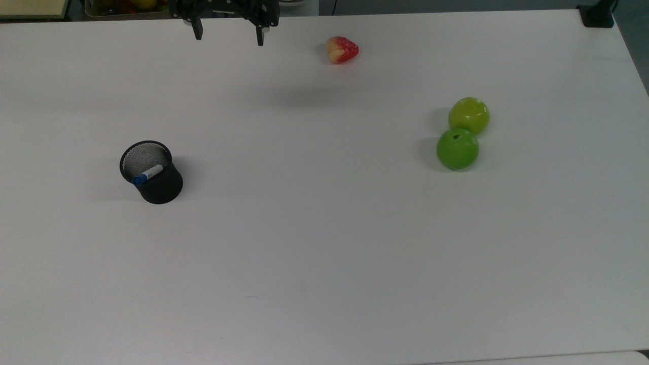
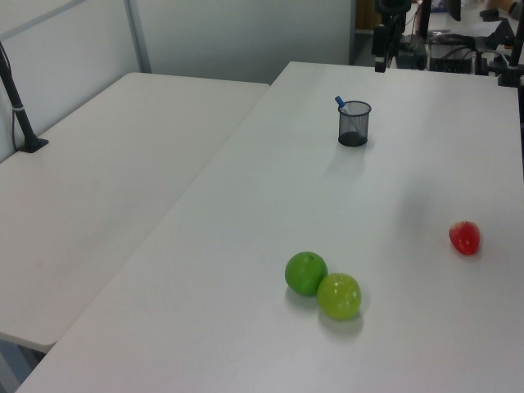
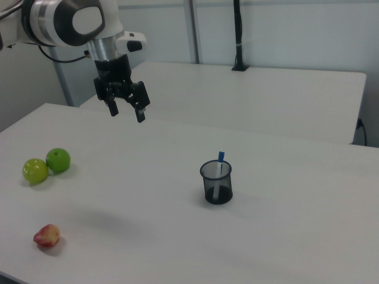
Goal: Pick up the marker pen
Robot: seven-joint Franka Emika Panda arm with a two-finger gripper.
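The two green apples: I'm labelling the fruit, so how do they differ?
The darker apple is a deeper green; the paler apple is yellower. In the top view the darker one shows its stem dimple and lies lower in frame. Both are round, similar in size, and sit touching on the table.

White table (image 1: 324,263) fills the top view. Black mesh cup (image 1: 152,172) stands upright at left of centre. Two green apples (image 1: 458,148) (image 1: 469,115) sit touching at right of the top view, the yellower one nearer the upper edge. Red and yellow fruit (image 1: 342,49) lies near upper centre, well apart from both
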